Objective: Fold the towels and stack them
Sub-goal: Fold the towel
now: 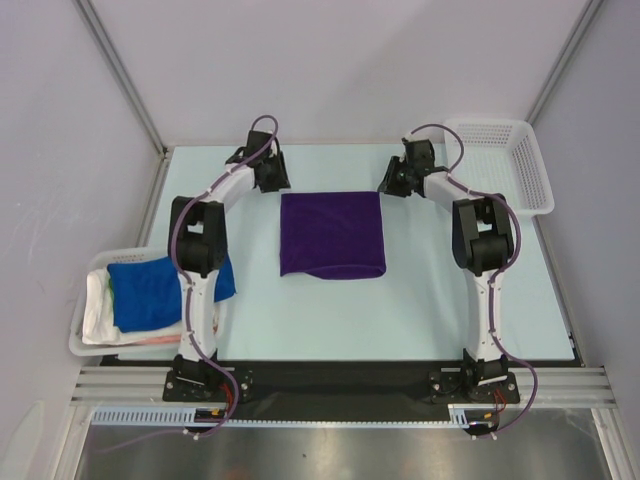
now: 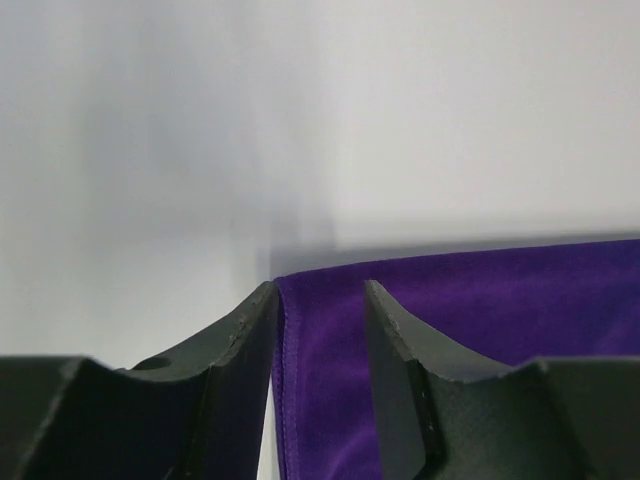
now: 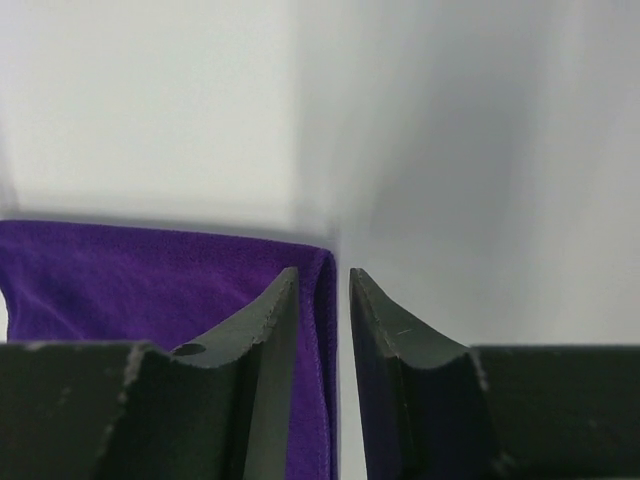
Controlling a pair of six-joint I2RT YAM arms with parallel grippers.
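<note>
A purple towel (image 1: 332,235) lies folded flat on the middle of the table, its near edge slightly curled. My left gripper (image 1: 272,178) is low at the towel's far left corner. In the left wrist view the towel's corner (image 2: 500,300) lies between the parted jaws of the left gripper (image 2: 320,290). My right gripper (image 1: 392,183) is at the far right corner. In the right wrist view the towel's edge (image 3: 130,275) runs between the narrowly parted jaws of the right gripper (image 3: 323,275), with bare table showing in the gap.
A white basket (image 1: 80,340) at the left table edge holds a blue towel (image 1: 150,290) on top of a white towel (image 1: 98,305). An empty white basket (image 1: 510,160) stands at the back right. Grey walls enclose the table.
</note>
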